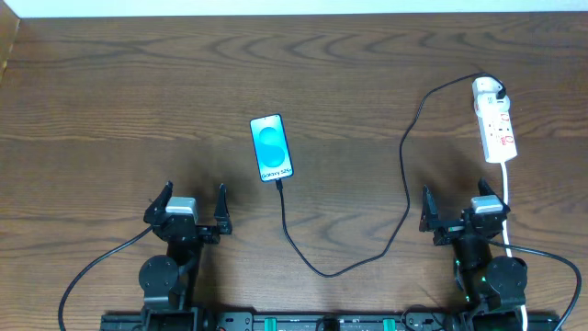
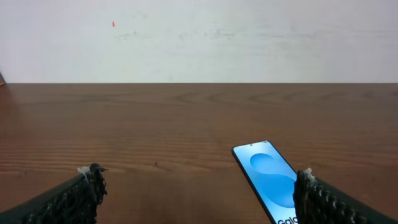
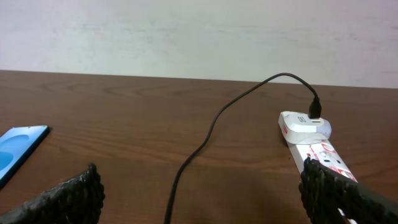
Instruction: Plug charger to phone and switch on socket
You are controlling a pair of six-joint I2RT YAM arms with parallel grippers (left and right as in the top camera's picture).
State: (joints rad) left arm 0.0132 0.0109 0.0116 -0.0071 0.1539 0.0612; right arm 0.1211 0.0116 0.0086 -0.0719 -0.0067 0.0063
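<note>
The phone screen reads "Galaxy" in dark letters.

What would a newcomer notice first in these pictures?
The phone with its glowing blue screen stands out at the middle of the wooden table. A thin black cable loops from its near edge across to the white power strip at the far right. The left gripper and right gripper sit open and empty at the near edge.

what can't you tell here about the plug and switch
Whether the socket is on: too small overhead; right wrist view, the right gripper hides its near end.
Whether the charger is seated in the phone: too small overhead; left wrist view, bottom edge cuts that end off.
</note>
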